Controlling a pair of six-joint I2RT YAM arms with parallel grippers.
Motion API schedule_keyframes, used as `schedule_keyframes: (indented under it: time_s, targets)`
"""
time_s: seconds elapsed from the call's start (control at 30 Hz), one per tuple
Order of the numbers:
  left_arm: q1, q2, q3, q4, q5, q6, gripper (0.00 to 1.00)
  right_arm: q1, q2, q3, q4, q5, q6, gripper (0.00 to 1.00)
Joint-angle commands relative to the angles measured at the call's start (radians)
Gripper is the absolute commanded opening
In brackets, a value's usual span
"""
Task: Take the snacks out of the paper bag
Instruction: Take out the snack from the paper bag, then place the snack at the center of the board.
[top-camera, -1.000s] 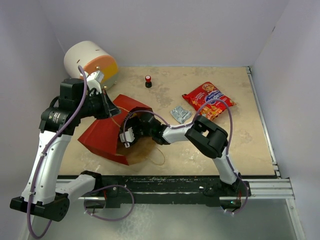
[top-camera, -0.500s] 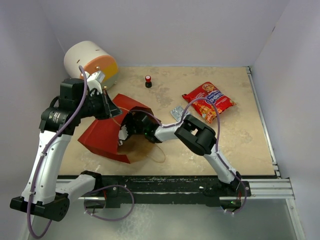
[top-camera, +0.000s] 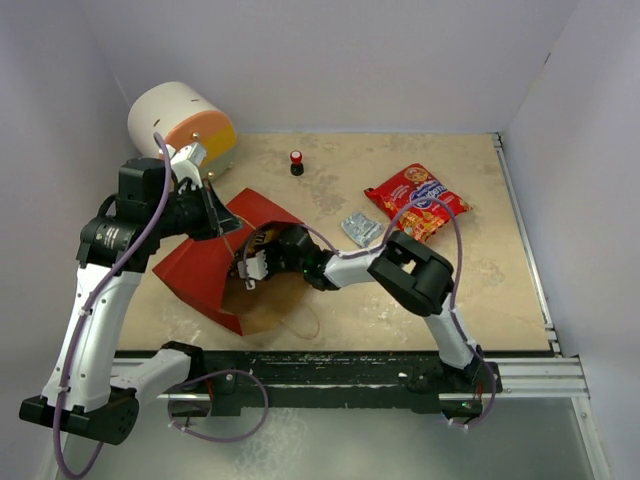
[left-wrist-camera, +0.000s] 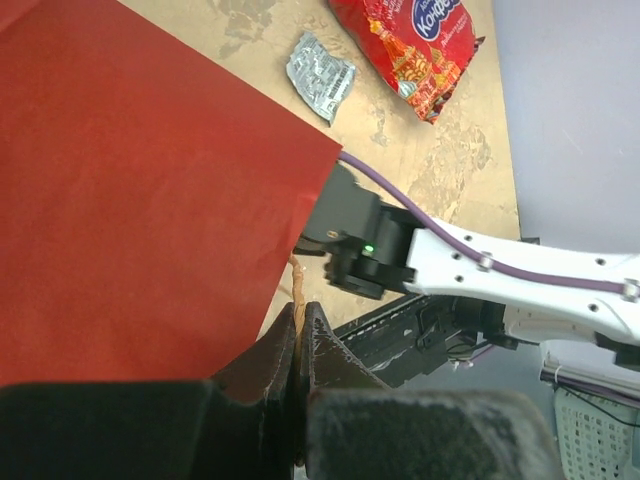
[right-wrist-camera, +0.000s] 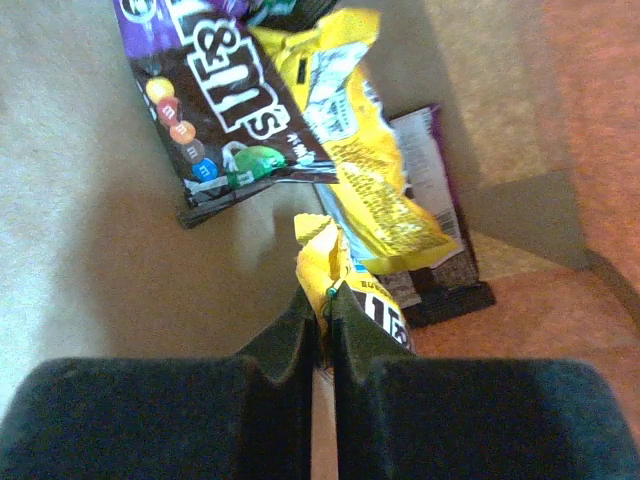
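The red paper bag (top-camera: 200, 270) lies on its side, mouth toward the right arm. My left gripper (left-wrist-camera: 297, 322) is shut on its twine handle (left-wrist-camera: 295, 285) beside the red wall (left-wrist-camera: 130, 200). My right gripper (right-wrist-camera: 325, 300) reaches into the brown interior and is shut on the corner of a yellow candy packet (right-wrist-camera: 322, 250). Beyond it lie another yellow packet (right-wrist-camera: 370, 170), a purple-brown packet (right-wrist-camera: 215, 100) and a dark packet (right-wrist-camera: 440, 270). Out on the table rest the big red chip bag (top-camera: 418, 200) and a silver packet (top-camera: 360, 229).
A white cylinder with an orange-yellow face (top-camera: 180, 125) stands at the back left, just behind the left arm. A small red-and-black knob (top-camera: 297, 161) sits at the back centre. Grey walls close in the table on three sides.
My right gripper has gone from open to shut, pinching the yellow packet inside the bag. The bag's lower edge has shifted a little. The left arm keeps its hold.
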Motion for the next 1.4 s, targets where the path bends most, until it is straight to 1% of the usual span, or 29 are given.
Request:
schedule_keyframes:
  time_s: [0.0,0.1,0.2,0.33,0.43,0.57,0.63,0.7,0.77,0.83,0.9,0.97,1.03,1.13,1.2,1.27,1.37]
  targets:
    - [-0.002,-0.023,0.025,0.047,-0.042,-0.023,0.0,0.012,-0.182,-0.091,0.045,-0.044,0.184,0.03]
    - [-0.002,-0.024,0.031,0.046,-0.058,-0.017,0.0,0.033,-0.287,-0.177,0.046,-0.075,0.317,0.02]
    - [-0.002,-0.024,0.023,0.06,-0.047,-0.028,0.0,0.069,-0.404,-0.266,0.014,-0.137,0.442,0.0]
    - [-0.002,-0.037,0.005,0.099,-0.051,-0.049,0.0,0.127,-0.588,-0.375,-0.031,-0.143,0.608,0.0]
    - [-0.002,-0.043,-0.001,0.117,-0.063,-0.052,0.0,0.131,-0.739,-0.424,-0.135,-0.154,0.77,0.0]
    - [-0.002,-0.063,-0.035,0.146,-0.097,-0.042,0.0,0.13,-0.972,-0.475,-0.297,-0.12,0.925,0.0]
    - [-0.002,-0.071,-0.049,0.148,-0.127,-0.036,0.0,0.128,-1.069,-0.462,-0.426,-0.03,1.005,0.0]
    - [-0.002,-0.073,-0.056,0.147,-0.147,-0.024,0.0,0.126,-1.149,-0.44,-0.565,0.1,1.073,0.0]
    - [-0.002,-0.07,-0.058,0.147,-0.153,-0.016,0.0,0.123,-1.211,-0.424,-0.695,0.291,1.179,0.0]
    - [-0.002,-0.067,-0.056,0.145,-0.151,-0.016,0.0,0.117,-1.253,-0.407,-0.831,0.543,1.328,0.0]
    - [-0.002,-0.068,-0.056,0.145,-0.145,-0.017,0.0,0.098,-1.255,-0.393,-0.973,0.726,1.453,0.0]
    - [-0.002,-0.07,-0.055,0.143,-0.149,-0.017,0.0,0.068,-1.225,-0.387,-1.026,0.827,1.5,0.0]
    - [-0.002,-0.072,-0.054,0.138,-0.154,-0.018,0.0,0.025,-1.158,-0.365,-1.081,0.909,1.543,0.0]
    - [-0.002,-0.069,-0.045,0.131,-0.153,-0.015,0.0,-0.072,-1.01,-0.296,-1.15,0.909,1.57,0.0]
    - [-0.002,-0.067,-0.042,0.125,-0.164,-0.014,0.0,-0.117,-0.886,-0.211,-1.188,0.906,1.533,0.0]
    - [-0.002,-0.066,-0.042,0.125,-0.162,-0.016,0.0,-0.14,-0.743,-0.122,-1.247,0.945,1.498,0.0]
    - [-0.002,-0.066,-0.041,0.127,-0.153,-0.016,0.0,-0.157,-0.6,-0.02,-1.29,1.014,1.414,0.0]
